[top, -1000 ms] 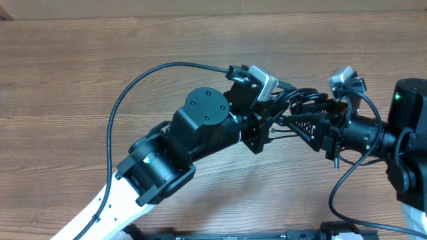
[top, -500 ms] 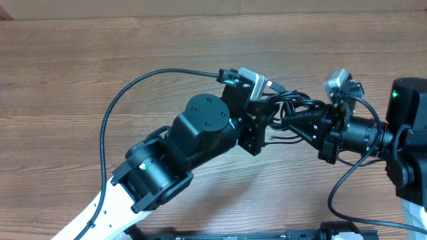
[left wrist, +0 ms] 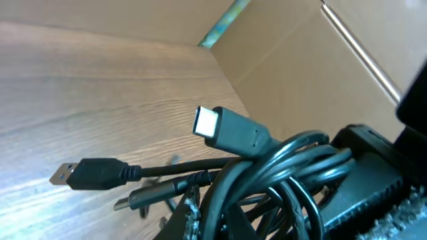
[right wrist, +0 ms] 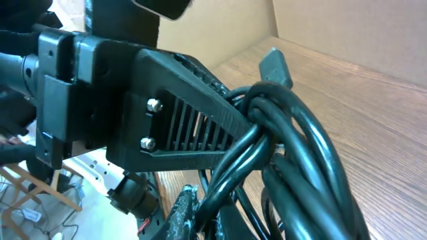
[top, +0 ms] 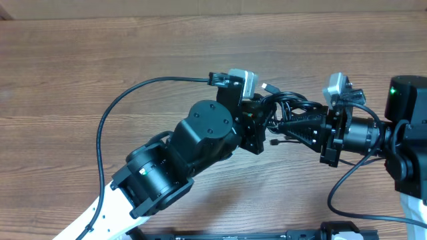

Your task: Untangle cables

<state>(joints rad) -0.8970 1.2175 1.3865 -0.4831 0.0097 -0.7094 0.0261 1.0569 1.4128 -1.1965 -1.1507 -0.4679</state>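
**Cable bunch, held at 2 points**

1 bunch of black cables [top: 293, 103], looped, over the wooden table [top: 80, 60]; my left gripper [top: 267, 115] pinched tight on the loops; my right gripper [top: 283, 125] pinched on them just beside, tip to tip; 1 USB-A plug [left wrist: 67, 175] and 2 smaller silver-tipped plugs [left wrist: 212, 125] jutting free.

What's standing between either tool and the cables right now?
Nothing visible does. The left tool and the right tool meet over the middle of the table, each shut on the cables, so there is no gap for anything to block.
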